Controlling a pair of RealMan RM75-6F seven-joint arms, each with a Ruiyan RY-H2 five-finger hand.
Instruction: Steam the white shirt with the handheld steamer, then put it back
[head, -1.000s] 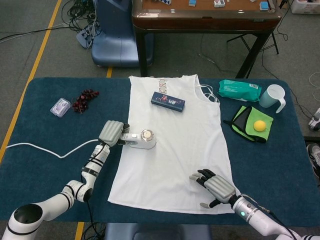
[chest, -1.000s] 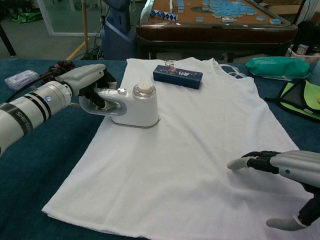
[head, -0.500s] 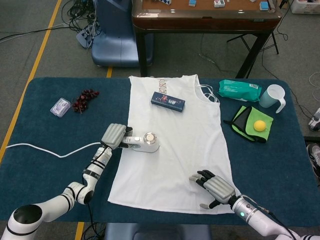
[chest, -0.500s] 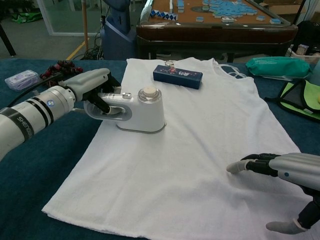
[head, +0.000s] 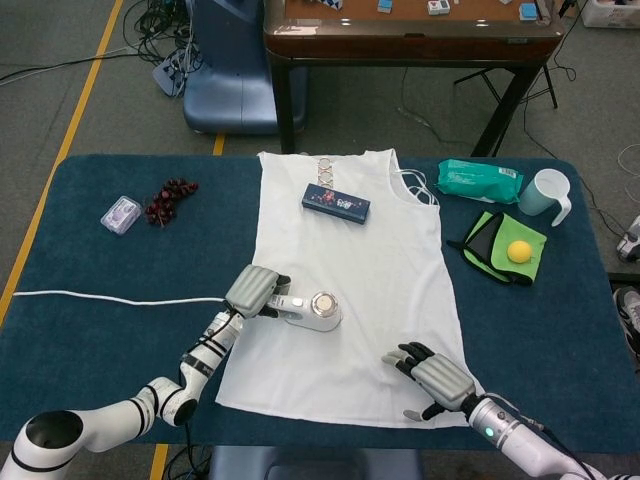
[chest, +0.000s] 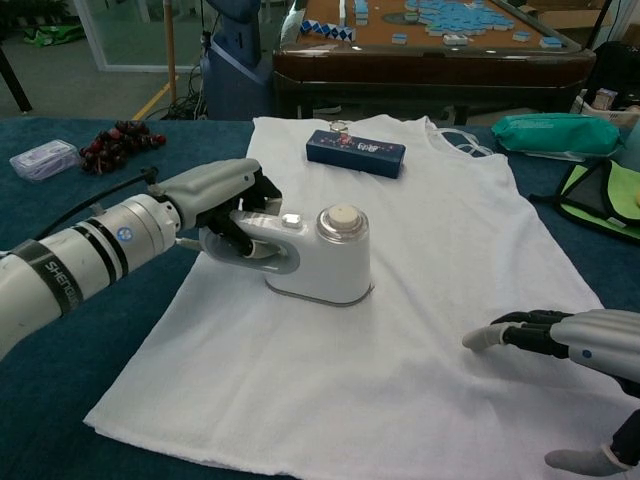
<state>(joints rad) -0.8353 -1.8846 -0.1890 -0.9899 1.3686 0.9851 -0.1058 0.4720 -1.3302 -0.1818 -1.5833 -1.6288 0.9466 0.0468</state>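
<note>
The white shirt (head: 350, 260) (chest: 400, 250) lies flat on the blue table. On its left part stands the white handheld steamer (head: 315, 310) (chest: 325, 258), its base down on the cloth. My left hand (head: 255, 292) (chest: 225, 200) grips the steamer's handle, and the white cord (head: 110, 298) trails off to the left. My right hand (head: 432, 378) (chest: 570, 345) rests on the shirt's lower right corner with its fingers apart and nothing in it.
A dark blue box (head: 336, 202) (chest: 356, 153) lies near the shirt's collar. Grapes (head: 170, 198) and a small clear packet (head: 119, 214) sit far left. At right are a green wipes pack (head: 478, 180), a mug (head: 546, 193) and a green pouch with a yellow ball (head: 518, 251).
My left hand has slid the steamer down and rightward across the shirt, toward the front hem. The right hand has stayed near the shirt's lower right corner.
</note>
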